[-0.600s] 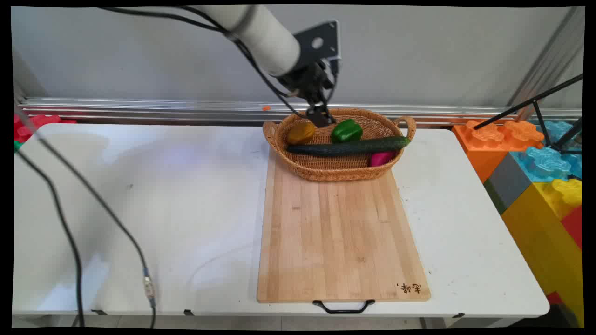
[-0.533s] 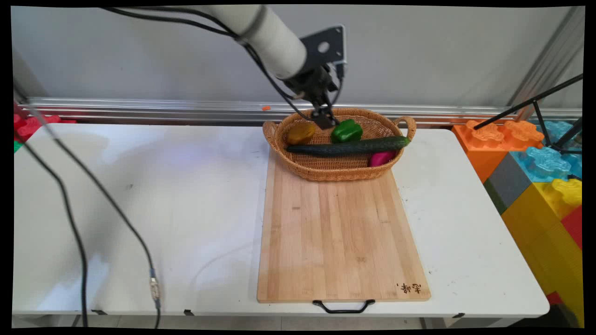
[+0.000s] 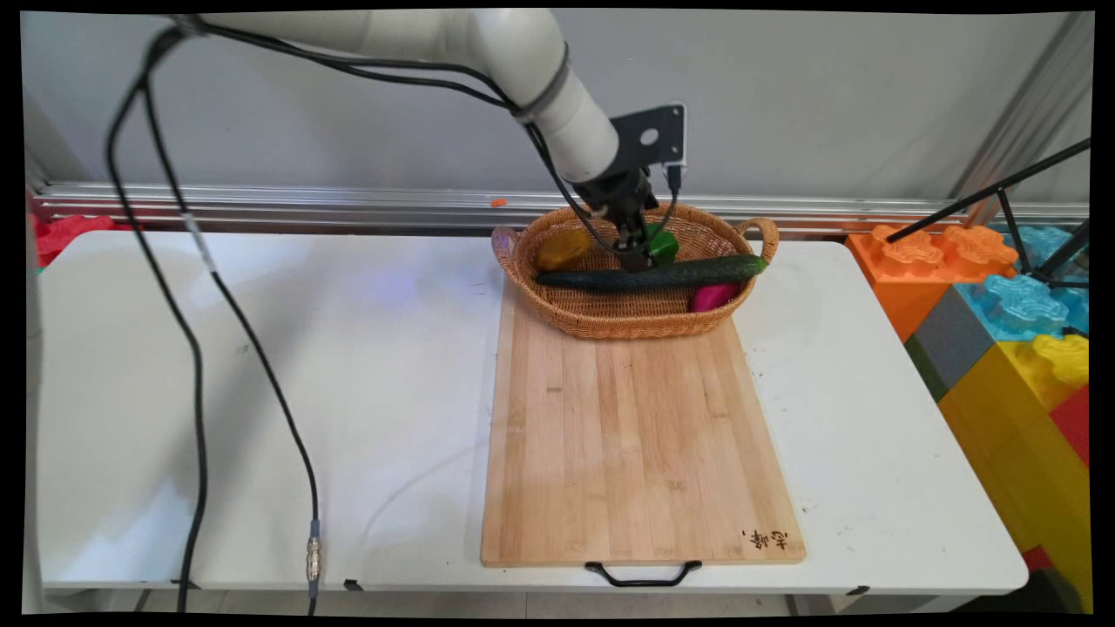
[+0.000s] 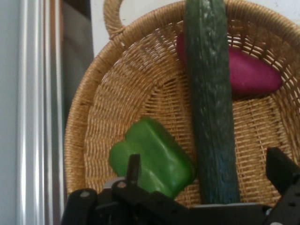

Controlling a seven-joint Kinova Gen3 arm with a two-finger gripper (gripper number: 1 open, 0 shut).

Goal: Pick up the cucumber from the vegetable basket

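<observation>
The gripper [image 4: 206, 180] hangs low in the basket [image 3: 610, 320] with its fingers spread, straddling the cucumber [image 4: 209, 93], one over the green pepper [image 4: 152, 157]. A purple vegetable [image 4: 251, 72] lies partly under the cucumber, a yellow one [image 3: 562, 248] apart. The basket's near end rests on the cutting board [image 3: 636, 453].

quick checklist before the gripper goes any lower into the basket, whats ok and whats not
1. Gripper open: ok, one finger on each side of the cucumber.
2. Cucumber between the fingers: ok in the hand view.
3. Green pepper clear of the nearer finger: not ok, they overlap.
4. Magenta vegetable clear of the fingers: ok, further along the cucumber.
5. Basket on the cutting board: ok, on its far end.
6. Contact with the cucumber: cannot tell.
</observation>
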